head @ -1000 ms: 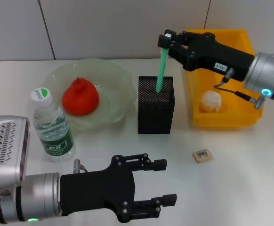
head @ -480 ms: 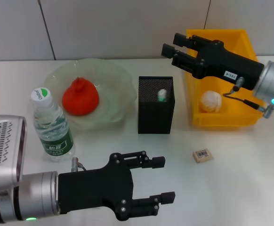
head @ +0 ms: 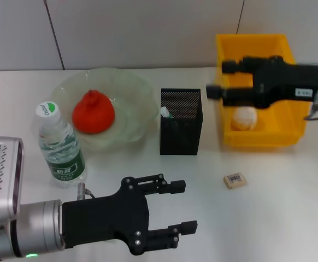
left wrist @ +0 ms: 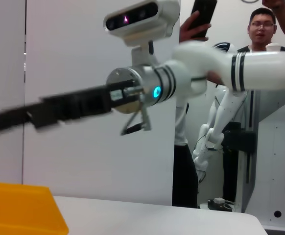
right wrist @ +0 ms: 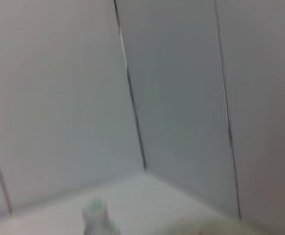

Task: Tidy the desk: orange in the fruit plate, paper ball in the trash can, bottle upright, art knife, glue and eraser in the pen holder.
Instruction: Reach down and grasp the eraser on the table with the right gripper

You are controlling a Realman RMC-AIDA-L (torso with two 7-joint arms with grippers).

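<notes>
Bright, even light with soft shadows; the right hand [left wrist: 15,117] is motion-blurred, and the right wrist view is defocused.

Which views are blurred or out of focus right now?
Head view: sharp except for the motion-blurred right gripper, soft shadows under the pen holder and bottle. Left wrist view: right gripper smeared by motion, the background people crisp. Right wrist view: everything soft, only wall panels and a vague bottle cap readable.

Orange [head: 93,113] sits in the plate [head: 131,87], bottle [head: 60,146] before it, holder [head: 181,121] right, eraser [head: 235,180] nearer the desk's front edge.
</notes>
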